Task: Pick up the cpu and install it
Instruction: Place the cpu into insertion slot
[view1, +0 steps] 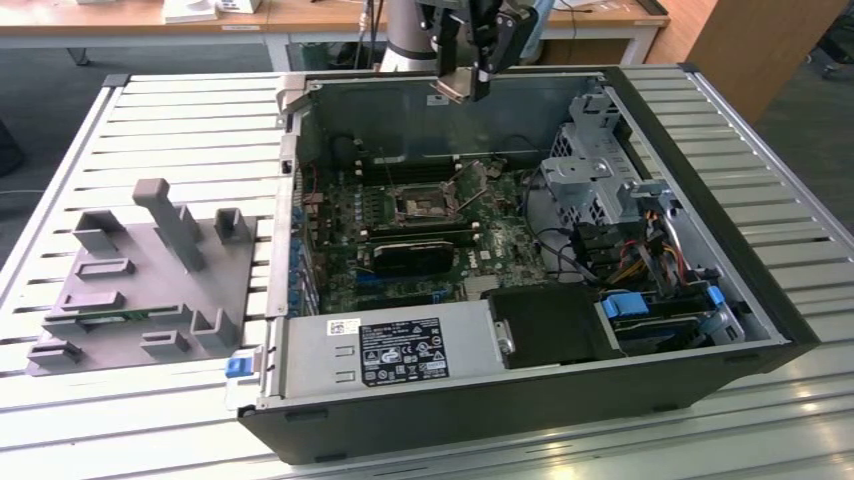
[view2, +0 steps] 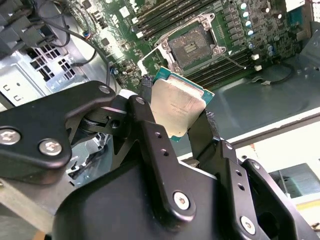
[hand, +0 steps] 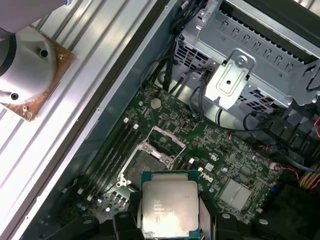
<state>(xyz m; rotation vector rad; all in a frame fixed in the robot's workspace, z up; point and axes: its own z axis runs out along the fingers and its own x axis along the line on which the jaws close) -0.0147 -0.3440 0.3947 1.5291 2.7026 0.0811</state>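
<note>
Hanging over the open computer case (view1: 747, 330) on a slatted metal table (view1: 174, 120), with wooden desks (view1: 320, 15) behind, my gripper (view1: 463, 88) reaches straight down. It clamps the cpu (view2: 180, 107) by its edges, above the motherboard's open socket (view2: 192, 45). The power supply's white label (view1: 387, 350) is too small to read.

Bright, even light thru-out; case (view1: 387, 115) inside dimmer; soft glare on cpu (view2: 177, 107) & table (view1: 134, 420).

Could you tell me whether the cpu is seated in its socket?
No, the gripper holds the cpu clear of the open, empty socket.
</note>
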